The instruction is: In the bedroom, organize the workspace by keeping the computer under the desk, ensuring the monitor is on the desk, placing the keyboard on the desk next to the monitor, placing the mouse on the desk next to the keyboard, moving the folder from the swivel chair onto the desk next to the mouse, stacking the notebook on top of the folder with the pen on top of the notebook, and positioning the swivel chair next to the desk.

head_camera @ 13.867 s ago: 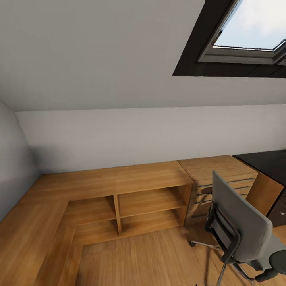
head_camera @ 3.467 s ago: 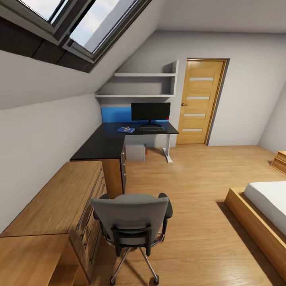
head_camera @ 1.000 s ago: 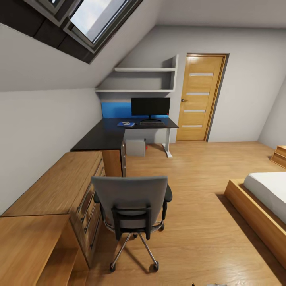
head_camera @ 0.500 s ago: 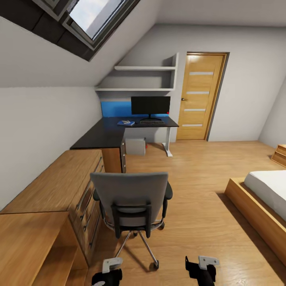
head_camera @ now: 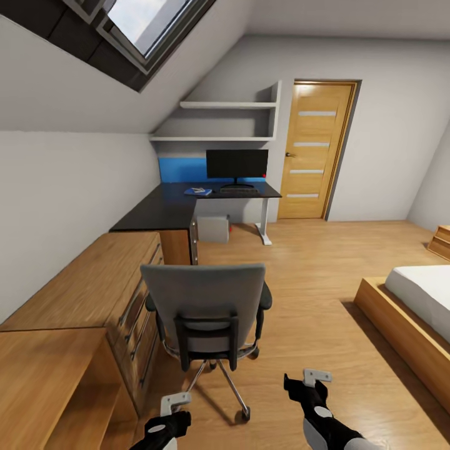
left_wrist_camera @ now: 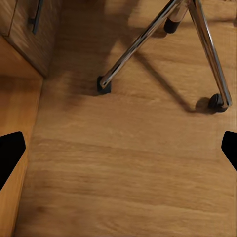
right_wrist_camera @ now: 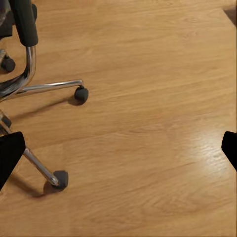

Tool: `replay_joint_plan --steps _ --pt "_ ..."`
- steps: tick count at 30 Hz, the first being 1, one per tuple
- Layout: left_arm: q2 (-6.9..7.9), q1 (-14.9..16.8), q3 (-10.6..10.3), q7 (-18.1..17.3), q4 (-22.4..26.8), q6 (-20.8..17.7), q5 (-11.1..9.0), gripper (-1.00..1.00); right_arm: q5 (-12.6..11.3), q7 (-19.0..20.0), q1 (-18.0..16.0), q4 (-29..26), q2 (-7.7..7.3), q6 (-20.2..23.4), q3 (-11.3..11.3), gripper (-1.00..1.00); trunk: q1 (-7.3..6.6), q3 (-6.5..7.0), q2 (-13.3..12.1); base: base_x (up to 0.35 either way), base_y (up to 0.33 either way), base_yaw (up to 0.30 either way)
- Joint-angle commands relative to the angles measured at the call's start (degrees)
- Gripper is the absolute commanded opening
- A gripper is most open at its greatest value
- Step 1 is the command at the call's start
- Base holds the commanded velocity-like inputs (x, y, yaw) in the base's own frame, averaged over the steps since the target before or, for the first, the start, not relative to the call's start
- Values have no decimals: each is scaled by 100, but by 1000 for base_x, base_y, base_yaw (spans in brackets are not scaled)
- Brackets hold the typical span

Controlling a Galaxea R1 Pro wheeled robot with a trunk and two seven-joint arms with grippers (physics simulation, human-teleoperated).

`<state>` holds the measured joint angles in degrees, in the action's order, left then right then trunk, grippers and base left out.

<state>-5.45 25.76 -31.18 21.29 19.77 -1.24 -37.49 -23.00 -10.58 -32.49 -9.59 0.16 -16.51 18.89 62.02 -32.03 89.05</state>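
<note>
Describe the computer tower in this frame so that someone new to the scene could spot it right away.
Start at the wooden door on the far wall and look left to the black desk carrying the wide monitor. The computer stands on the floor under that desk, beside the white desk leg. It is the pale grey box in that dark recess, with a small red spot at its right side.

My view swung from the low shelves round to the desk [head_camera: 164,212] end and closed in on the chair [head_camera: 203,309]. My left gripper [head_camera: 173,415] and right gripper [head_camera: 305,382] have risen into the head view behind the chair, higher than half a second ago; right now farther up, both fingers spread.
</note>
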Motion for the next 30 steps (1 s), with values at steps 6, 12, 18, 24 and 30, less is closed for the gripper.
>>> replay_joint_plan --steps 6,12,18,24,30 --pt "10 8 -48 50 -34 127 -25 100 -59 -40 2 154 145 -881 48 100 132 -114 245 0 0 0" --pt "3 8 -65 56 -42 153 -22 100 -30 -33 5 437 390 -1244 54 100 264 -222 486 0 0 0" --pt "10 11 -39 96 -43 158 -29 100 -21 -40 8 535 492 -1324 48 100 396 -329 726 0 0 0" --pt "3 10 -51 102 -43 159 -30 100 -21 -42 14 735 507 -1358 50 100 527 -437 967 0 0 0" --pt "1 9 -54 103 -44 159 -31 100 -30 -57 15 817 494 -1378 39 100 659 -545 1208 0 0 0"
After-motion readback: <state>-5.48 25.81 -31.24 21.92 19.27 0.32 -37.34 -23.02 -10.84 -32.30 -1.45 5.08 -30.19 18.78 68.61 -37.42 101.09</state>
